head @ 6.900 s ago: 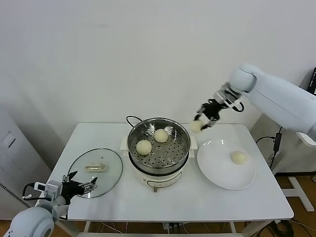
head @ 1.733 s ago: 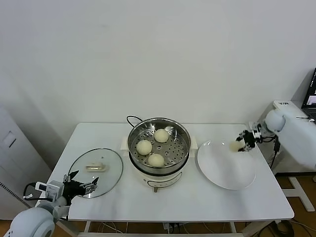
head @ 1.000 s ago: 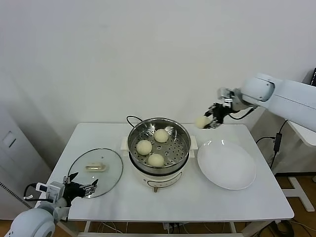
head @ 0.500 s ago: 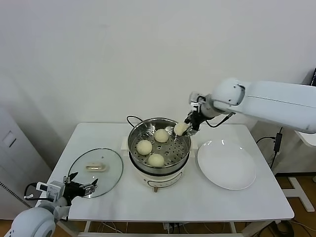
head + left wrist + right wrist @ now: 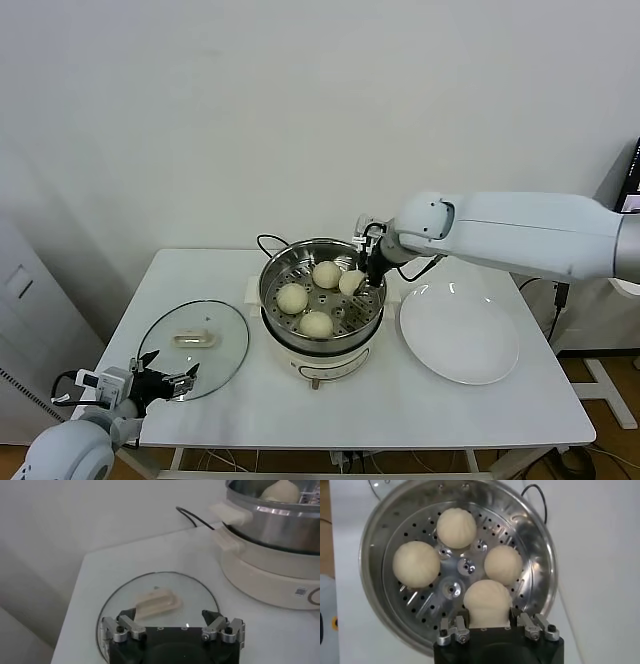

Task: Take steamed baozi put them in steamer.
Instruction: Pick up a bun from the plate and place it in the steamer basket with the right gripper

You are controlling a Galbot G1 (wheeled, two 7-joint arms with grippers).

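White table [image 5: 470, 400]: right gripper [image 5: 354, 282] holds round baozi [image 5: 350, 283] over steamer [image 5: 372, 300].

R arm [image 5: 520, 233]: smooth glossy white shell, rounded joint, black cable near wrist. R tool [image 5: 496, 625]: black block body, silver finger brackets w/ dark screws. L tool [image 5: 172, 630]: same black body, 2 silver screwed brackets, white wrist housing.

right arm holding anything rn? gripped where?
Yes: the right tool is shut on the fourth baozi, fingers pinching its two opposite sides, over the steamer. Left tool holds nothing.
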